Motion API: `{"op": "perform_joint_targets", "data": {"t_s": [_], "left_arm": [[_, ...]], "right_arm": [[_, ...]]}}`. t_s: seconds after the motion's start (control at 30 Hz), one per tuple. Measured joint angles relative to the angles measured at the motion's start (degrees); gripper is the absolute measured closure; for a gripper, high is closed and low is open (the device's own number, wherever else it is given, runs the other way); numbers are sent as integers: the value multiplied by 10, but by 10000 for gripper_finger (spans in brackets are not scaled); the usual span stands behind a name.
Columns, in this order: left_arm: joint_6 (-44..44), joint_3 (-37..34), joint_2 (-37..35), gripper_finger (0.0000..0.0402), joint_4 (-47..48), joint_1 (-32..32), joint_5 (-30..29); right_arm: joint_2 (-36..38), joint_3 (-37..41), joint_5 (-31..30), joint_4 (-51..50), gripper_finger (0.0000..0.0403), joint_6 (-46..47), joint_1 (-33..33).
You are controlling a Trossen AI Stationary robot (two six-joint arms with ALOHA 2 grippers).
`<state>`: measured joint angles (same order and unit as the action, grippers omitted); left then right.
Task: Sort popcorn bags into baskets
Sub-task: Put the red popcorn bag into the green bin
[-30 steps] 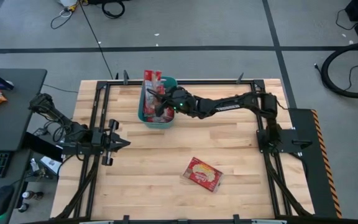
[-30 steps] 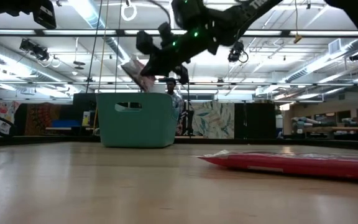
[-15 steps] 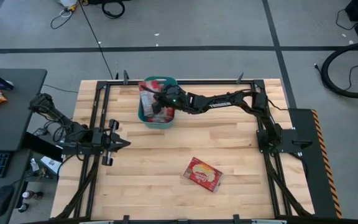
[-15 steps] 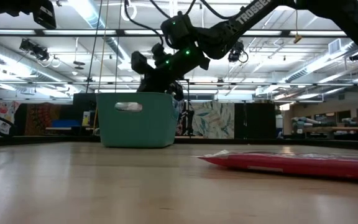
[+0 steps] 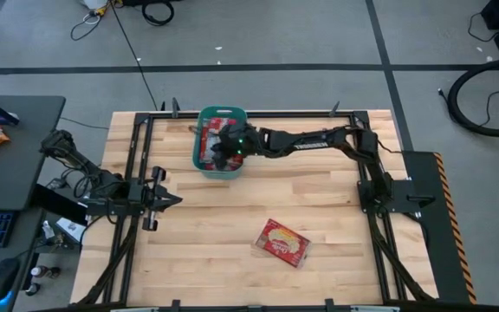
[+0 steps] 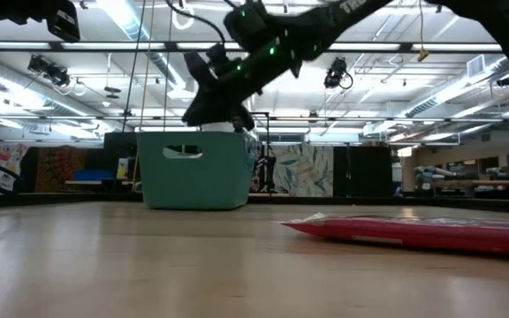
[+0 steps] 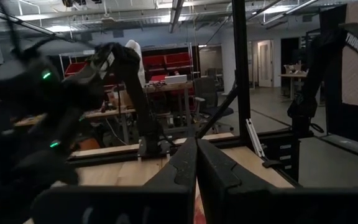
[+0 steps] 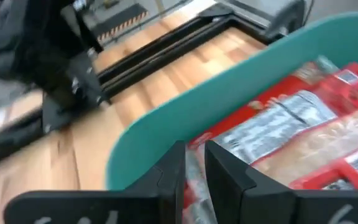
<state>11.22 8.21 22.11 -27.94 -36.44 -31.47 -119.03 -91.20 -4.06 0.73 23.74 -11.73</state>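
One bag (image 5: 281,242) lies flat on the table (image 5: 319,208) well away from the rest, toward the near edge and a little right of the middle. I read its long axis as running diagonally, one short end pointing toward the far left corner and the other toward the near right corner. In the low view it shows as a thin red strip (image 6: 418,231) on the wood, printed face up.

The tub (image 5: 204,156) stands near the far edge, left of centre, its long axis running from the far edge toward the near one. In the low view its handle cut-out faces the camera on the side wall (image 6: 193,181). My right wrist camera shows several bags (image 8: 303,124) lying inside it against the teal wall, red with silver print, overlapping one another; I cannot count them or tell which way each points.

The right gripper (image 5: 223,147) reaches across from the right edge and hovers over the tub's opening, just above the rim in the low view (image 6: 215,110). Its fingers (image 8: 166,180) stand almost together with only a narrow slit between them, and nothing is clamped there.

The left gripper (image 5: 165,199) waits by the left edge, fingers (image 7: 179,171) pressed together and empty.
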Motion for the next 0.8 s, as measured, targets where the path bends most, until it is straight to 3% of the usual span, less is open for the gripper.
{"op": "perform_joint_targets", "data": {"t_s": [0.5,0.8], "left_arm": [[-1,0,0,388,3,0,0],[0,0,0,388,4,0,0]], "right_arm": [[34,-15,-23,-187,338,-146,161],[32,-14,-35,-442,338,53,258]]}}
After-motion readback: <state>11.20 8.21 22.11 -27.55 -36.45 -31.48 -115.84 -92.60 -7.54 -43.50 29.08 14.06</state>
